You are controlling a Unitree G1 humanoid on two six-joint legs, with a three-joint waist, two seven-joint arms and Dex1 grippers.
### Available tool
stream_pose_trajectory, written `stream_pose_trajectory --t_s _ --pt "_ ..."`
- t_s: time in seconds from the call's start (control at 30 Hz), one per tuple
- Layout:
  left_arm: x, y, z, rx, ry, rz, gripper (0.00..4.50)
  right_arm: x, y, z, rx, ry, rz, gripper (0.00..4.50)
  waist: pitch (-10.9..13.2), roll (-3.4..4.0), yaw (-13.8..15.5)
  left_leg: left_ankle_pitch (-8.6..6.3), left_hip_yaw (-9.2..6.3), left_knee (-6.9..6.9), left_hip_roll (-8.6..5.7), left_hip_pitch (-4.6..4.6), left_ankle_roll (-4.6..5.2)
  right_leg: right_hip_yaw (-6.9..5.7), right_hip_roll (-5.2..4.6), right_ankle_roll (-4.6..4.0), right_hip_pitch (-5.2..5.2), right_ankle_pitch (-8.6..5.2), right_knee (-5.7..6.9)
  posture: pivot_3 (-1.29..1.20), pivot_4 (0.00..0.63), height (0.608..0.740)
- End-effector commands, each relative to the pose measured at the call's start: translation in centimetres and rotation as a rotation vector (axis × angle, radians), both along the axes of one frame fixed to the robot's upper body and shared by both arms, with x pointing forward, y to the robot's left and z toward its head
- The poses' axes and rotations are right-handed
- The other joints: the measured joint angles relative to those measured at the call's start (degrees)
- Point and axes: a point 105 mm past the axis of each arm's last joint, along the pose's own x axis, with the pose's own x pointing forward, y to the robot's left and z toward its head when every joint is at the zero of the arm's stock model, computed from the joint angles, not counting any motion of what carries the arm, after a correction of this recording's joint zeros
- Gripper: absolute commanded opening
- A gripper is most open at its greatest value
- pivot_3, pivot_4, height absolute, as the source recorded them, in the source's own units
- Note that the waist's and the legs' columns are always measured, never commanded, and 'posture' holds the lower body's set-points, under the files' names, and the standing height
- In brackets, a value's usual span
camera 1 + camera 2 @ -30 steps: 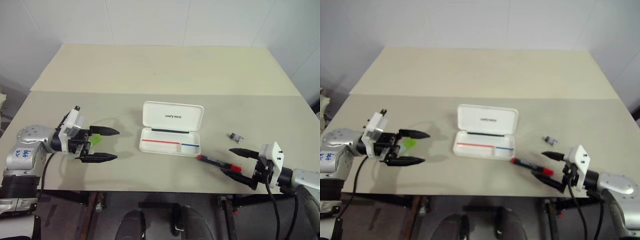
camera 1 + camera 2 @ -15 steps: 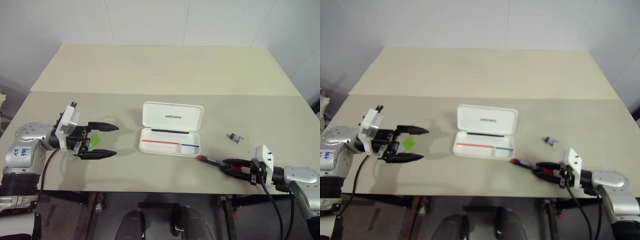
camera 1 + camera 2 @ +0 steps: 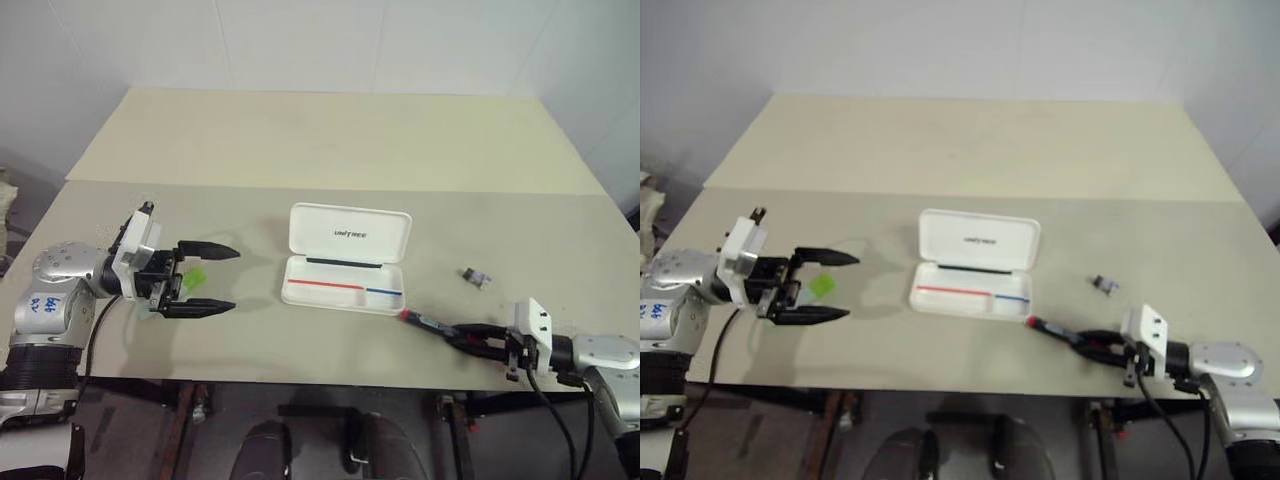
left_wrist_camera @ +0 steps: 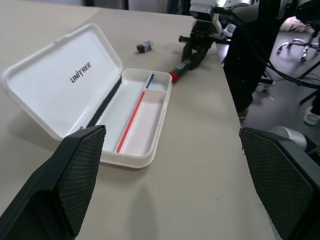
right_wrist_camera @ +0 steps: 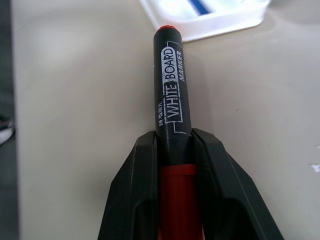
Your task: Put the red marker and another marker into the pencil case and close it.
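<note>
The white pencil case [image 3: 345,262] lies open at the table's middle, lid tilted back, with thin red, blue and black stripes inside. Just off its front right corner is the red marker [image 3: 428,322], red tail toward the case. My right gripper [image 3: 458,333] is shut on it; the right wrist view has both fingers [image 5: 135,190] pressed against the black barrel [image 5: 170,100]. At the left my left gripper [image 3: 235,278] stands open, fingers pointing at the case. The pale green marker [image 3: 194,277] lies on the table between them, not gripped.
A small dark and grey piece [image 3: 474,275] lies right of the case. The red marker and my right gripper sit close to the table's front edge [image 3: 330,382]. The far half of the table [image 3: 330,130] is bare.
My right gripper has gone from open astride the red marker to shut on it, and has sunk lower toward the table. The left gripper has stayed open over the green marker.
</note>
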Motion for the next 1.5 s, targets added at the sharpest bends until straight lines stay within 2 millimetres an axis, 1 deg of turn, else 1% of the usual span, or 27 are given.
stream_pose_trajectory --t_s 0.03,0.1,0.13,0.2,0.23,0.3,0.37,0.43,0.5,0.57,0.63,0.73,0.87,1.07,1.17,1.37,1.5 --pt "0.2 0.0 1.2 -0.016 -0.090 -0.020 4.50 0.1 -0.1 3.7 0.022 -0.096 0.030 0.61 0.0 0.00 -0.2 -0.01 0.00 0.00 0.02 0.03 0.01 0.00 0.01 0.00 0.00 0.00 0.00 0.00 0.150 0.740" --pt "0.3 -0.1 1.3 -0.022 -0.099 -0.017 4.50 0.5 1.0 5.5 0.044 -0.127 0.066 0.61 0.0 0.00 -0.6 -0.02 0.03 0.02 0.02 0.05 0.01 0.01 0.03 -0.01 0.00 0.01 0.00 0.00 0.150 0.740" --pt "0.4 -0.1 1.2 -0.021 -0.098 -0.017 4.50 0.8 2.1 6.6 0.061 -0.147 0.098 0.61 0.0 -0.01 -0.7 -0.02 0.08 0.02 0.04 0.08 0.00 0.01 0.03 -0.05 -0.01 0.03 0.00 0.00 0.150 0.740" --pt "0.4 -0.1 1.0 -0.024 -0.095 -0.014 4.50 1.7 5.3 8.4 0.086 -0.189 0.202 0.61 0.0 0.00 -1.6 -0.02 0.19 0.04 0.20 0.14 -0.04 0.03 0.04 -0.14 0.00 0.09 0.00 0.00 0.150 0.740" --pt "0.4 -0.1 1.0 -0.025 -0.095 -0.012 4.50 1.9 6.4 9.0 0.093 -0.199 0.237 0.61 0.0 0.00 -1.9 0.01 0.28 0.05 0.30 0.18 -0.08 0.09 0.04 -0.20 -0.01 0.16 0.00 0.00 0.150 0.740" --pt "0.5 -0.2 0.9 -0.033 -0.098 -0.004 4.50 2.6 8.5 9.2 0.105 -0.200 0.301 0.61 0.0 -0.08 -1.9 0.07 0.29 0.06 0.53 0.22 -0.26 0.08 0.11 -0.31 0.00 0.20 -0.04 0.00 0.150 0.740" --pt "0.5 -0.3 0.9 -0.035 -0.100 0.000 4.50 3.2 9.5 9.1 0.110 -0.193 0.331 0.61 0.0 -0.11 -1.7 0.10 0.25 0.06 0.73 0.20 -0.47 0.01 0.30 -0.50 -0.01 0.18 -0.06 0.00 0.150 0.740" --pt "0.5 -0.3 0.8 -0.041 -0.101 0.013 4.50 4.2 12.3 8.9 0.110 -0.195 0.402 0.61 0.0 -0.11 -1.7 0.09 0.34 0.05 0.78 0.10 -0.61 0.00 0.51 -0.68 -0.03 0.09 -0.02 0.00 0.150 0.740" --pt "0.5 -0.3 0.7 -0.042 -0.102 0.020 4.50 5.0 14.3 8.9 0.112 -0.192 0.451 0.61 0.0 -0.11 -1.8 0.06 0.38 0.04 0.81 0.04 -0.68 0.03 0.77 -0.72 -0.18 0.07 0.10 0.00 0.150 0.740" --pt "0.5 -0.2 0.7 -0.038 -0.096 0.030 4.50 5.7 15.4 8.6 0.101 -0.176 0.480 0.61 0.0 -0.10 -1.8 0.02 0.40 0.06 0.79 0.04 -0.72 0.03 0.84 -0.71 -0.29 0.05 0.41 0.00 0.150 0.740" --pt "0.4 -0.1 0.7 -0.033 -0.093 0.041 4.50 7.0 16.3 8.4 0.095 -0.164 0.480 0.61 0.0 -0.10 -1.9 0.00 0.44 0.05 0.78 0.02 -0.75 0.00 0.93 -0.73 -0.35 0.03 0.43 0.00 0.150 0.740" --pt "0.3 0.0 0.5 -0.028 -0.089 0.047 4.50 8.4 17.2 8.2 0.086 -0.161 0.476 0.61 0.0 -0.10 -1.9 -0.02 0.56 0.07 0.80 0.02 -0.74 -0.01 0.94 -0.73 -0.36 0.02 0.43 0.00 0.150 0.740" --pt "0.0 0.0 0.4 -0.027 -0.084 0.055 4.50 9.5 18.0 7.7 0.062 -0.152 0.478 0.61 0.0 -0.10 -2.0 -0.02 0.55 0.06 0.84 0.03 -0.74 0.00 0.93 -0.75 -0.36 0.01 0.45 0.00 0.150 0.740" --pt "-0.3 0.0 0.2 -0.027 -0.081 0.071 4.50 9.7 17.9 6.3 0.024 -0.115 0.474 0.61 0.0 -0.10 -2.0 -0.02 0.55 0.07 0.88 0.03 -0.74 0.02 0.90 -0.75 -0.39 0.01 0.49 0.00 0.150 0.740" --pt "-0.4 -0.1 0.1 -0.029 -0.080 0.073 4.50 10.1 18.0 6.1 0.012 -0.120 0.447 0.61 0.0 -0.10 -2.1 -0.02 0.54 0.07 0.89 0.07 -0.75 0.04 0.89 -0.76 -0.39 0.01 0.53 0.00 0.150 0.740" --pt "-0.5 -0.4 0.0 -0.034 -0.078 0.070 4.50 10.5 17.8 6.1 0.001 -0.136 0.406 0.61 0.0 -0.10 -2.4 -0.01 0.52 0.06 0.90 0.07 -0.77 0.05 0.88 -0.77 -0.41 0.01 0.56 0.00 0.150 0.740" --pt "-0.3 -0.7 -0.1 -0.038 -0.078 0.063 4.50 10.7 18.1 6.5 0.007 -0.158 0.395 0.61 0.0 -0.10 -2.9 -0.01 0.52 0.05 0.90 0.07 -0.77 0.05 0.87 -0.77 -0.41 0.01 0.55 0.00 0.150 0.740"
